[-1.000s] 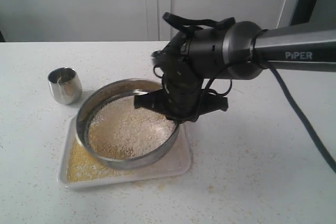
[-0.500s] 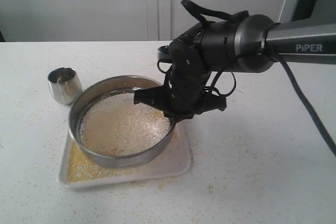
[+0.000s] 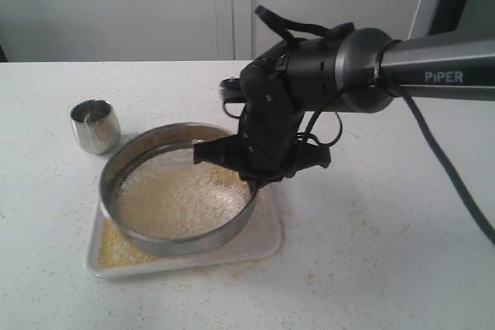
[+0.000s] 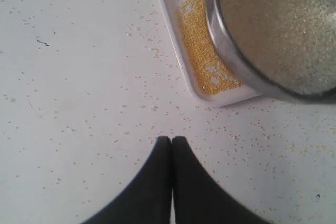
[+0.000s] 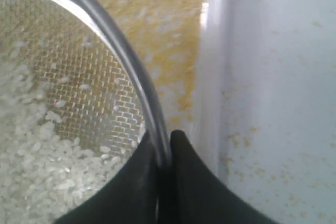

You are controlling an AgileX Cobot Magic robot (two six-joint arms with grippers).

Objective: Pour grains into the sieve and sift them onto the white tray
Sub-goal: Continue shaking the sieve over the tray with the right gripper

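Note:
The steel sieve (image 3: 166,241) hangs just over the white tray (image 3: 267,233), with my right gripper (image 3: 249,178) shut on its right rim. Whitish grains (image 3: 182,199) lie on the mesh, and fine yellow granules (image 3: 116,249) cover the tray's left end. In the right wrist view the gripper (image 5: 164,141) pinches the sieve rim (image 5: 126,61) between its fingers, rice grains (image 5: 31,156) on the mesh to one side and the tray (image 5: 212,77) to the other. My left gripper (image 4: 171,141) is shut on nothing over the bare table, near the tray's corner (image 4: 210,95) and the sieve (image 4: 236,61).
A small shiny steel cup (image 3: 96,125) stands empty-looking on the table left of the sieve. Loose granules speckle the white table (image 3: 371,253) around the tray. A wall rises behind the table's far edge.
The sieve has shifted leftward over the tray and back down a little as the right gripper shook it; the grains inside have spread. The cup has not moved.

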